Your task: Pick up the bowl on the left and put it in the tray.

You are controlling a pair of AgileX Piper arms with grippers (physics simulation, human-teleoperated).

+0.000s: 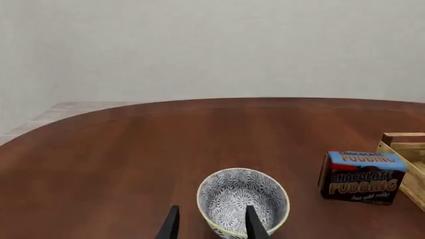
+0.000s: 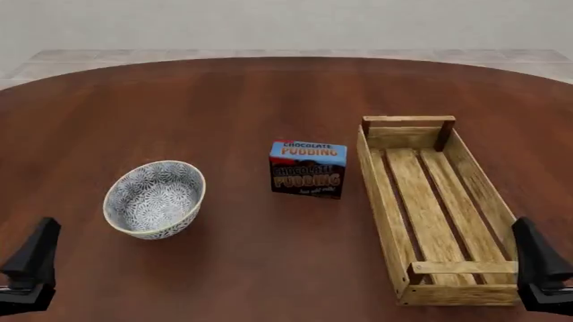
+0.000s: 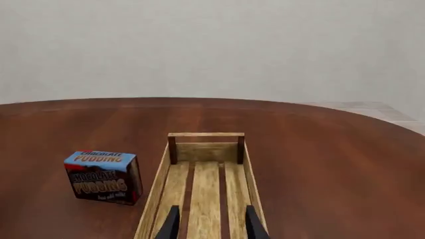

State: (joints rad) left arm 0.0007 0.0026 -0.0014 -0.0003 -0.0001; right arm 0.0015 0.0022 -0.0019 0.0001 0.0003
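Both jaws spread, empty; bowl [image 2: 154, 198] sits just ahead of left jaws [image 1: 210, 225], untouched.

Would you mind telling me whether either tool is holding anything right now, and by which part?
Nothing is held. The left tool is open short of the bowl, and the right tool is open above the tray.

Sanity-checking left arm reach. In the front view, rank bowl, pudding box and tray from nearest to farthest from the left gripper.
From the left gripper, at the near left edge:
1. bowl, just ahead on the left.
2. pudding box, mid-table.
3. tray, far right, in front of the right gripper.
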